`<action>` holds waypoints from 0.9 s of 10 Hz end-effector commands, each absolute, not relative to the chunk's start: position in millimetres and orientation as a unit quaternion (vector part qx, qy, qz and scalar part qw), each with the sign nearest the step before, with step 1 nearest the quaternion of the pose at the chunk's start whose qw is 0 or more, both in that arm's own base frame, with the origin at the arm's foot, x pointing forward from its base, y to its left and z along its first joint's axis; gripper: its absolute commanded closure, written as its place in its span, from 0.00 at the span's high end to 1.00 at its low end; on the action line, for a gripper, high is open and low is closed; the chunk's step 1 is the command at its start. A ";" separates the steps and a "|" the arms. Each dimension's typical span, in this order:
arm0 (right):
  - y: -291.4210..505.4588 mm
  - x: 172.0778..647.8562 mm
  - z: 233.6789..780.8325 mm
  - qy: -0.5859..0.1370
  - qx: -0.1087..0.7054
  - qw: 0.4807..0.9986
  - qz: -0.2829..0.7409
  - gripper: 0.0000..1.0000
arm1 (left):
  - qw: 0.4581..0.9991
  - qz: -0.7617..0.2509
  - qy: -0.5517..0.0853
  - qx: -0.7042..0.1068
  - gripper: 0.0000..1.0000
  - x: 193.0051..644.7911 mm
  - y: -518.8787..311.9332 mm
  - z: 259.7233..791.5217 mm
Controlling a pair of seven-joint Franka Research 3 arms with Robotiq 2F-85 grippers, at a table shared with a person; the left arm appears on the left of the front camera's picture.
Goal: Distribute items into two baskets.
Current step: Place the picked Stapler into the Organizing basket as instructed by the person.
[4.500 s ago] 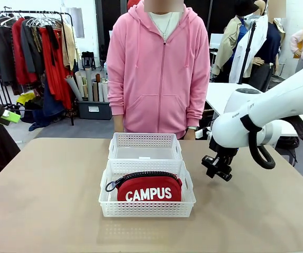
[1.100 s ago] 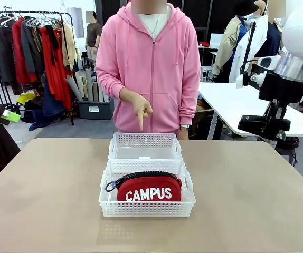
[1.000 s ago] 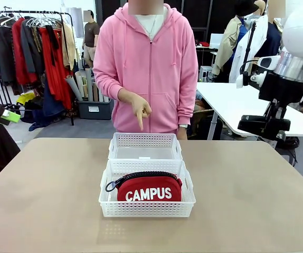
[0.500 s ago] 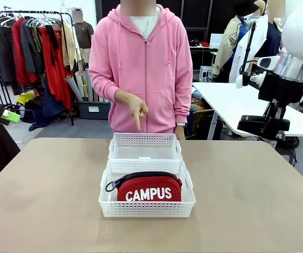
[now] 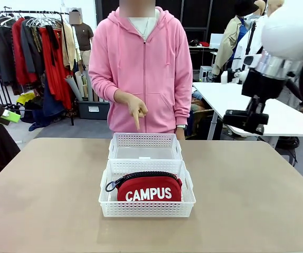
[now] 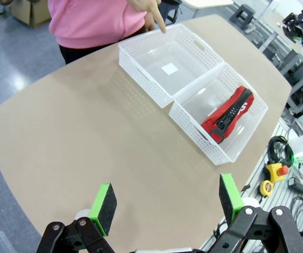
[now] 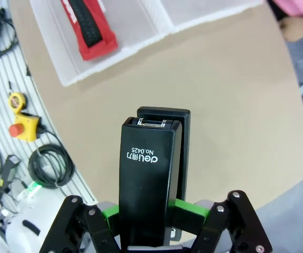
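Observation:
The red "CAMPUS" pouch lies in the near white basket. Behind it, touching it, stands the far basket, with nothing in it. A person in a pink hoodie points a finger down at the far basket. My right gripper hangs high at the right, above the table, shut on the black stapler. In the right wrist view the stapler stands between the green pads, with the pouch far below. My left gripper is open, high over the table, its pads wide apart. From there I see the pouch and both baskets.
The tan table has free room on both sides of the baskets. A white table stands behind at the right, and a clothes rack at the back left. Cables and a yellow stop button lie past the table's near edge.
My right arm has risen well up with the stapler still in its grip. The person's pointing hand has come over the far basket.

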State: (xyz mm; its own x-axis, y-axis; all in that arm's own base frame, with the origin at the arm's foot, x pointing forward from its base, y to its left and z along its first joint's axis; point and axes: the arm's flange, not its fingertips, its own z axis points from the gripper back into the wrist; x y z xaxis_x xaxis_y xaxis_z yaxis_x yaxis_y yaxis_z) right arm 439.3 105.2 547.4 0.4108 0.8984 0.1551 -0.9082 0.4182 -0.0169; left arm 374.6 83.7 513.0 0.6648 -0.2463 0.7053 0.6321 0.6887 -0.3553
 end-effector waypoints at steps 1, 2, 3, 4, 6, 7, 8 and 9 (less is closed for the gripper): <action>129.7 471.1 554.3 -0.068 0.043 0.817 0.572 0.00 | 0.857 -0.255 -0.326 -0.307 1.00 374.3 83.9 512.9; 144.5 482.1 553.9 -0.064 0.045 0.809 0.582 0.00 | 0.857 -0.255 -0.326 -0.307 1.00 374.3 83.9 512.9; 155.5 491.7 552.7 -0.062 0.050 0.807 0.585 0.00 | 0.857 -0.255 -0.326 -0.307 1.00 374.3 83.9 512.9; 170.0 501.1 550.2 -0.060 0.055 0.802 0.591 0.00 | 0.857 -0.255 -0.326 -0.307 1.00 374.3 83.9 512.9; 199.9 520.7 538.8 -0.051 0.073 0.796 0.599 0.00 | 0.857 -0.255 -0.326 -0.307 1.00 374.3 83.9 512.9; 213.5 529.1 533.1 -0.045 0.082 0.789 0.608 0.00 | 0.857 -0.255 -0.326 -0.307 1.00 374.3 83.9 512.9; 227.7 536.4 527.9 -0.040 0.086 0.781 0.618 0.00 | 0.857 -0.255 -0.326 -0.307 1.00 374.3 83.9 512.9; 244.8 544.1 521.0 -0.028 0.090 0.771 0.630 0.00 | 0.857 -0.255 -0.326 -0.307 1.00 374.3 83.9 512.9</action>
State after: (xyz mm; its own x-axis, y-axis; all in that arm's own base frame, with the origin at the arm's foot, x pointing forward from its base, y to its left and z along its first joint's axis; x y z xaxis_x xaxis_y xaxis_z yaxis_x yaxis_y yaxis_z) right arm 530.3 237.1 513.6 0.2496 0.9562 0.1528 -0.9677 0.2406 0.0754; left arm 374.6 83.5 513.1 0.6649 -0.2471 0.7049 0.6326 0.6880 -0.3555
